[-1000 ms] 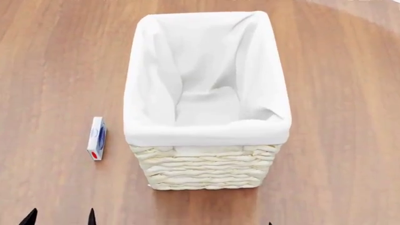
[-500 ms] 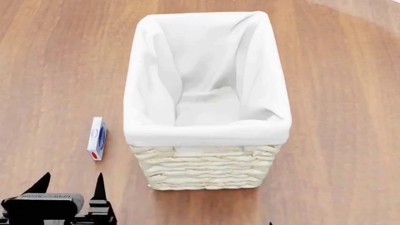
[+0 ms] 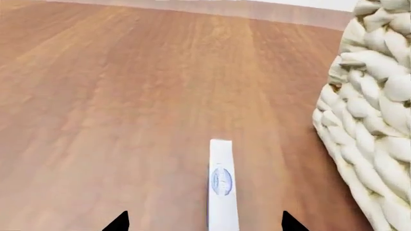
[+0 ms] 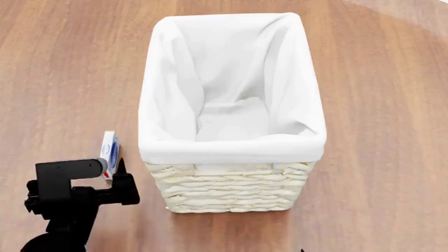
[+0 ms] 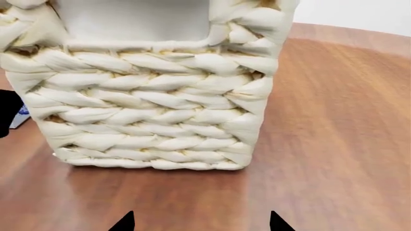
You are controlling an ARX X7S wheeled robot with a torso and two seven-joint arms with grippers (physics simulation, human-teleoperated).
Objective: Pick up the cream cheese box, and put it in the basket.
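Note:
The cream cheese box (image 4: pixel 108 148), thin and white with a blue oval logo and a red end, lies on the wooden table just left of the basket (image 4: pixel 231 184). My left gripper (image 4: pixel 106 168) is open and sits over the box's near red end. In the left wrist view the box (image 3: pixel 222 185) runs lengthwise between the two spread fingertips, and the gripper (image 3: pixel 204 224) is not closed on it. My right gripper (image 5: pixel 201 224) is open and empty, low in front of the basket's woven wall (image 5: pixel 147 120).
The basket's white cloth liner (image 4: pixel 210 149) folds over its rim, and the inside holds nothing. The basket wall (image 3: pixel 372 120) stands close beside the box. Bare wooden table (image 4: pixel 56 79) stretches to the left and far side.
My left arm has come forward into the head view, from the bottom edge up to the box's near end. The box and basket have not moved.

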